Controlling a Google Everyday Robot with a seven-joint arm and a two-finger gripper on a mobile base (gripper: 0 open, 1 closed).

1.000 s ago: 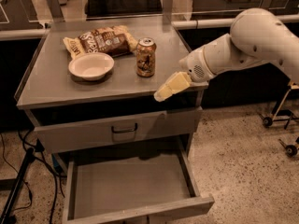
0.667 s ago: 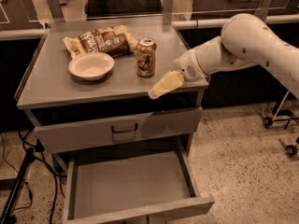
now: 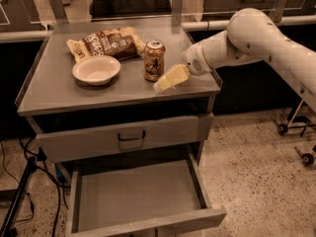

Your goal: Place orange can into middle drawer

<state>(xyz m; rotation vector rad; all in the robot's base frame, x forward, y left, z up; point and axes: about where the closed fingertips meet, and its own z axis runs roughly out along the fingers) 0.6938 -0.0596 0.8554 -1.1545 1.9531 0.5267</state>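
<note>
The orange can (image 3: 154, 60) stands upright on the grey cabinet top (image 3: 59, 95), right of centre. My gripper (image 3: 169, 78) reaches in from the right on the white arm (image 3: 247, 38), low over the top, just right of and in front of the can and close to it; it holds nothing. The middle drawer (image 3: 138, 195) is pulled out below, with a bare grey floor and low side walls.
A white bowl (image 3: 96, 70) sits left of the can. A brown-and-cream snack bag (image 3: 106, 43) lies behind the bowl. A shut drawer front with a dark loop handle (image 3: 131, 137) is above the open drawer. A black stand leg (image 3: 19, 194) is at the lower left.
My gripper has moved left over the cabinet top, closer to the can. The can, bowl and bag have not moved.
</note>
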